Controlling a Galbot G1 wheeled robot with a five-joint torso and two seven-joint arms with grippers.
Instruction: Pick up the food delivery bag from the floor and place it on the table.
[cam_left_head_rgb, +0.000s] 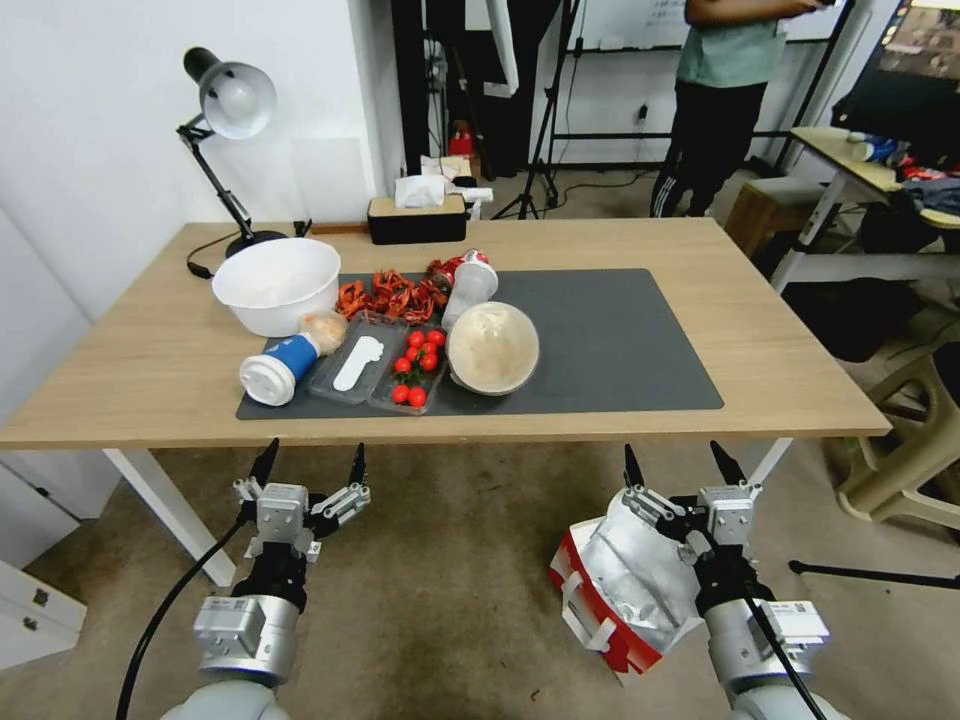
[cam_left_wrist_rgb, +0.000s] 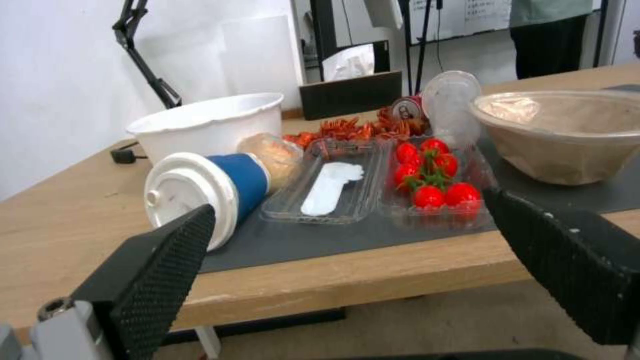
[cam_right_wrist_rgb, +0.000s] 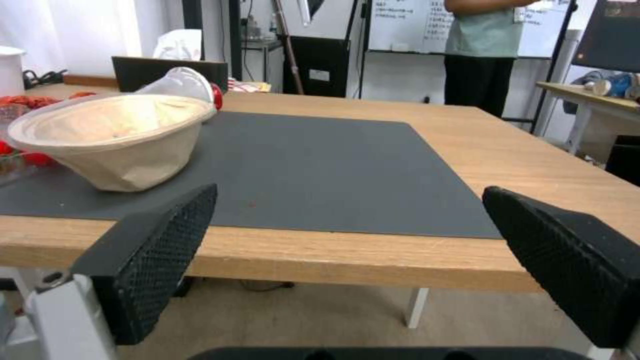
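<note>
Under right gripper (cam_left_head_rgb: 678, 462), seemingly: bag (cam_left_head_rgb: 630, 585).

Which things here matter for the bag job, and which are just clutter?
Job: food delivery bag on the floor; table; open right gripper above the bag; open left gripper.

Clutter: white bowl, blue cup, tomatoes, paper bowl, lamp.

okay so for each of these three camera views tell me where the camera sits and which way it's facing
Head view: high on the robot, facing forward and down over the table; both arms show, left tool, right tool above the food delivery bag on the floor.
Left wrist view: between open fingers, facing the blue cup.
Right wrist view: between open fingers, facing the grey mat.
All views share the paper bowl.
</note>
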